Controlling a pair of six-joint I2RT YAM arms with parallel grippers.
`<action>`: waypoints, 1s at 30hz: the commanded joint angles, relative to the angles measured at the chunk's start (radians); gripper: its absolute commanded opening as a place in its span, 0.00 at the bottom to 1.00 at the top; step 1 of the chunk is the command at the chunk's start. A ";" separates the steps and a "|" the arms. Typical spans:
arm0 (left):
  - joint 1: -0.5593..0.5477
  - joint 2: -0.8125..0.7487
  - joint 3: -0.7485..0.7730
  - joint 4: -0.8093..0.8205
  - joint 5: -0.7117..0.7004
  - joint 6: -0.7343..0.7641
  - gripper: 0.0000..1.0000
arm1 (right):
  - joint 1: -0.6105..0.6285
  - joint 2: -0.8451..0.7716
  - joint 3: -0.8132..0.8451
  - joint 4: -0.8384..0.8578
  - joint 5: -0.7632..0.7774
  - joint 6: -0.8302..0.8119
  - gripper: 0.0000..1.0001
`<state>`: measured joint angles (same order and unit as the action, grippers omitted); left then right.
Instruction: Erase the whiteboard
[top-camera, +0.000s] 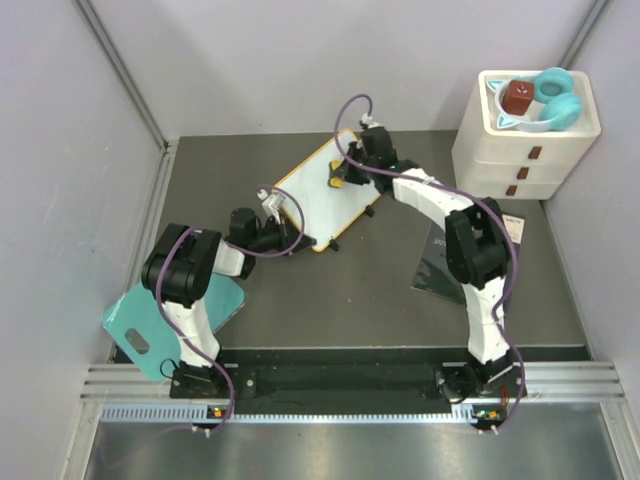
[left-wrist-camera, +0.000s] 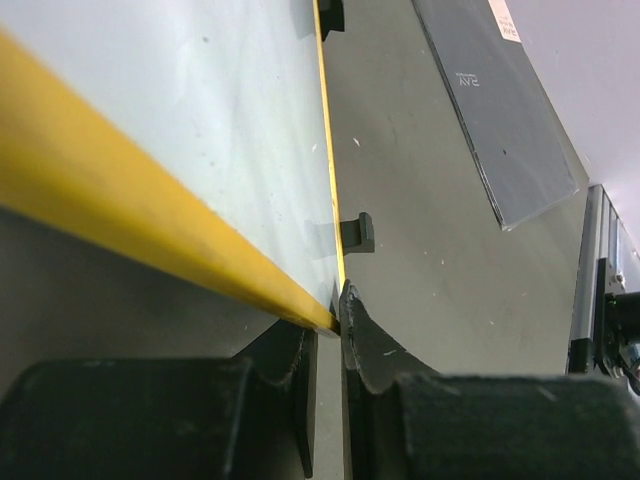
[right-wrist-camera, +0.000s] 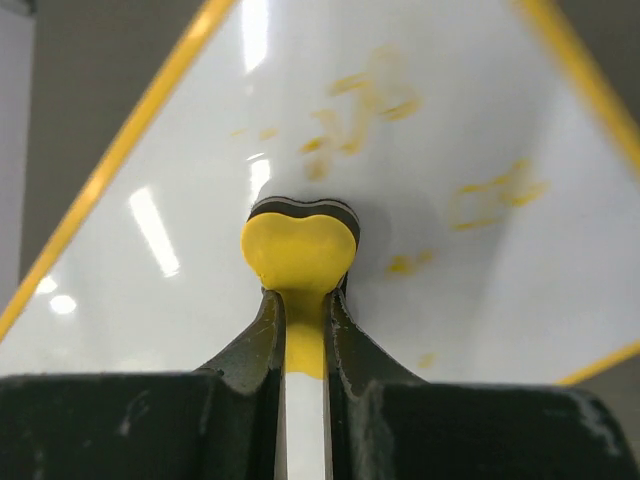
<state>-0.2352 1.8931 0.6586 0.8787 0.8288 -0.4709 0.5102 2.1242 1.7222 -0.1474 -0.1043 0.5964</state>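
1. Where the whiteboard (top-camera: 322, 190) lies slantwise at mid-table, we find its near corner hidden beneath the left gripper (top-camera: 285, 228).
2. Close up, its fingers (left-wrist-camera: 372, 345) pinch the yellow frame at that corner. Most of the board runs out of that view.
3. We see the right gripper (top-camera: 347, 172) over the board's far part, clamped on a yellow eraser (right-wrist-camera: 298, 250) that is pressed to the white face. From above the eraser is visible.
4. Faint orange smears (right-wrist-camera: 370, 100) lie just beyond the eraser, too blurred for us to read.
5. To the right a dark sheet (top-camera: 437, 262) is partly covered by the right arm, and we cannot read its label.
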 joint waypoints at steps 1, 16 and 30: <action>-0.082 0.003 -0.025 -0.129 0.191 0.183 0.00 | -0.088 0.095 0.010 -0.119 0.109 -0.052 0.00; -0.085 -0.002 -0.027 -0.132 0.190 0.186 0.00 | -0.084 0.097 -0.146 -0.055 -0.058 -0.047 0.00; -0.088 -0.003 -0.027 -0.133 0.187 0.189 0.00 | 0.108 0.055 -0.276 0.012 -0.133 0.019 0.00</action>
<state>-0.2562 1.8778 0.6666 0.8967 0.8547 -0.4534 0.4271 2.0781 1.4921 0.0254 -0.0517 0.5774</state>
